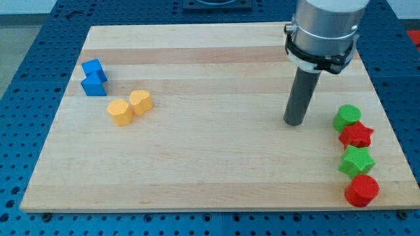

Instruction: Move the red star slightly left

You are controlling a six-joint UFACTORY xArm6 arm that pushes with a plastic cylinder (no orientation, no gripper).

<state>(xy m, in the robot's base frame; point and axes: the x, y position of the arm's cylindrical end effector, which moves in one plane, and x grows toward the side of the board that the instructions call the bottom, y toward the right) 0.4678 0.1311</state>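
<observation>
The red star (356,136) lies near the view's right edge of the wooden board (216,170), second in a column of blocks. A green round block (346,117) touches it above, a green star (356,160) sits just below, and a red round block (361,190) is lowest. My tip (293,122) rests on the board to the left of the green round block and up-left of the red star, apart from both by a clear gap.
Two blue blocks (94,77) sit together near the view's left edge. A yellow hexagon (119,112) and a yellow heart (140,101) touch each other just right of them. The board lies on a blue perforated table (26,78).
</observation>
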